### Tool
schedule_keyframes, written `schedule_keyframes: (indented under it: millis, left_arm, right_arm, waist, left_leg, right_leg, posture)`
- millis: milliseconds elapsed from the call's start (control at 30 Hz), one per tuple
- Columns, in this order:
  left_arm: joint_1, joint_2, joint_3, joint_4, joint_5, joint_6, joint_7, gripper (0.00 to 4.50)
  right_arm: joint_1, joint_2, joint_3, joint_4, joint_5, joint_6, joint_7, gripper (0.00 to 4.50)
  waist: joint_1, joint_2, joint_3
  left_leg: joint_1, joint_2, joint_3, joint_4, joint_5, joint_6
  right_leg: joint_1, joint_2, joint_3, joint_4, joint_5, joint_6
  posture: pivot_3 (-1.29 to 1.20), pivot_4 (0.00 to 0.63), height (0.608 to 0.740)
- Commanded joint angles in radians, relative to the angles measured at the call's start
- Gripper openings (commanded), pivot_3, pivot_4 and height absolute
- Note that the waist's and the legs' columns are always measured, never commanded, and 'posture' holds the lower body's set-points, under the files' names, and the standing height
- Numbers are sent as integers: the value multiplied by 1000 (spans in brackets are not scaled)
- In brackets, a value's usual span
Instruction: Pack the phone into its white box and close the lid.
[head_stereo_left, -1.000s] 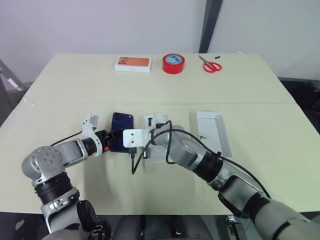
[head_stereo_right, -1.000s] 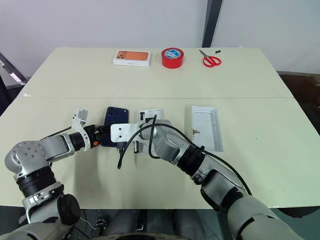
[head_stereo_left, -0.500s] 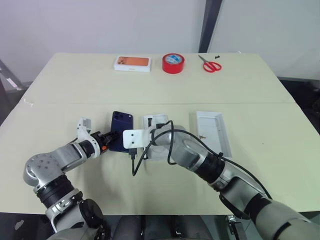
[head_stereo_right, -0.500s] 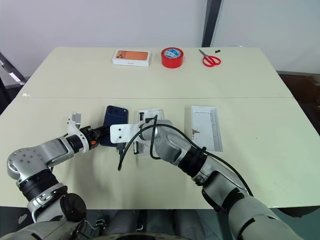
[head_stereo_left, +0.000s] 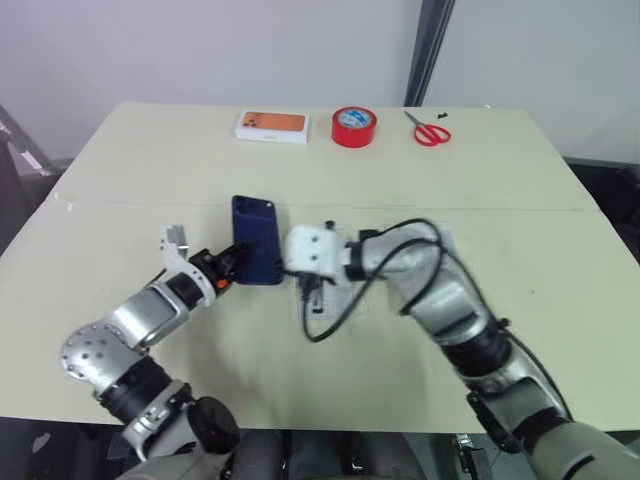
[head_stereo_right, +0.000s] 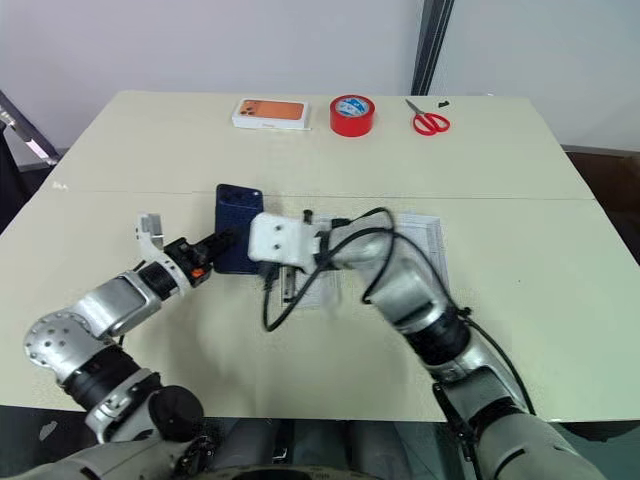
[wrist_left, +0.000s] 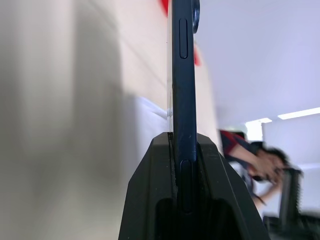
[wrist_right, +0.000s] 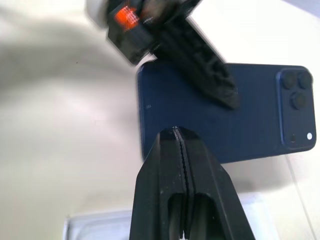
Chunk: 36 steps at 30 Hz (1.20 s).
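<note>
Behind the right arm most of the white box (head_stereo_right: 425, 232) is hidden, while near the table's (head_stereo_left: 150, 170) middle the left gripper (head_stereo_left: 233, 262) pinches one edge of the phone (head_stereo_left: 256, 239), and the right gripper (wrist_right: 181, 150), fingers pressed together and empty, hovers just beside it.

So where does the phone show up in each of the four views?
Left eye: phone left of centre, held by the left gripper.
Right eye: left of centre.
Left wrist: edge-on, upright between the fingers.
Right wrist: flat across the middle.
Shared landmark: its camera block.
</note>
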Motion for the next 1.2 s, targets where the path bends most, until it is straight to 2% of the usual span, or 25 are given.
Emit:
schedule_keyframes:
  millis: [33, 133, 300, 367, 400, 500, 633, 800, 967, 1133, 1200]
  left_arm:
    - [22, -60, -81, -55, -78, 5, 90, 84]
    - [65, -103, -136, -42, -98, -19, 164, 84]
    - [108, -107, -207, -6, -137, -65, 249, 84]
    - [121, -97, -237, 2, -171, -92, 273, 964]
    - [128, -90, -255, 5, -194, -105, 281, 1203]
    - [152, -57, -308, 12, -256, -143, 311, 2652]
    - [195, 40, -410, -7, -383, -219, 324, 4473]
    - [201, 285, -538, -75, -447, -255, 252, 4473]
    - [188, 492, -593, -125, -389, -302, 124, 4473]
    - [187, 580, -586, -126, -315, -420, 17, 4473]
    - [200, 632, -600, -137, -188, -478, -45, 4473]
  right_arm:
    - [28, -59, -88, -26, 81, -16, 25, 0]
    - [52, -114, -104, 6, 80, -40, 11, 0]
    - [64, -135, -97, 3, 96, -40, -15, 0]
    - [66, -136, -92, -1, 101, -38, -24, 0]
    - [68, -136, -89, -4, 104, -37, -28, 0]
    - [68, -138, -81, -4, 110, -37, -36, 0]
    - [65, -147, -60, 5, 104, -51, -38, 0]
    - [54, -142, -55, 17, 112, -52, -40, 0]
    - [48, -142, -51, 27, 113, -55, -41, 0]
    - [48, -145, -51, 29, 114, -53, -44, 0]
    - [46, -146, -53, 34, 110, -38, -53, 0]
  waist:
    - [-8, 0, 0]
    - [-12, 0, 0]
    - [-6, 0, 0]
    - [-1, 0, 1]
    - [0, 0, 1]
    - [1, 0, 0]
    - [-1, 0, 0]
    - [-4, 0, 0]
    - [-1, 0, 1]
    - [-1, 1, 1]
    - [-2, 1, 1]
  left_leg:
    - [0, 0, 0, -1, 0, 0]
    - [1, 1, 1, -1, 0, 0]
    - [1, 1, 1, -1, 0, 0]
    - [1, 1, 1, 0, 0, 0]
    - [1, 1, 1, 0, 0, 0]
    - [0, 1, 1, 0, 0, 0]
    - [1, 1, 1, 0, 1, 0]
    - [1, 1, 1, 0, 1, -1]
    - [1, 1, 1, 0, 1, -1]
    - [1, 1, 1, 0, 1, -1]
    - [1, 1, 1, 0, 1, -1]
  right_leg:
    - [0, 0, 0, 0, 0, 0]
    - [0, 3, 2, 1, 0, 0]
    - [-1, 3, 2, 3, 0, 0]
    - [-1, 3, 2, 2, 0, 0]
    - [-1, 3, 2, 2, 0, 0]
    - [-1, 3, 2, 2, 0, 0]
    - [-1, 3, 2, 2, 0, 0]
    - [-1, 3, 2, 2, 0, 0]
    - [-1, 3, 2, 2, 0, -1]
    - [-1, 3, 2, 2, 0, -1]
    - [-1, 3, 2, 1, 0, -1]
  posture:
    - [0, 150, 733]
    - [0, 150, 733]
    - [0, 150, 733]
    - [0, 150, 733]
    - [0, 150, 733]
    - [0, 150, 733]
    - [0, 150, 733]
    - [0, 150, 733]
    - [0, 150, 733]
    - [0, 150, 733]
    - [0, 150, 733]
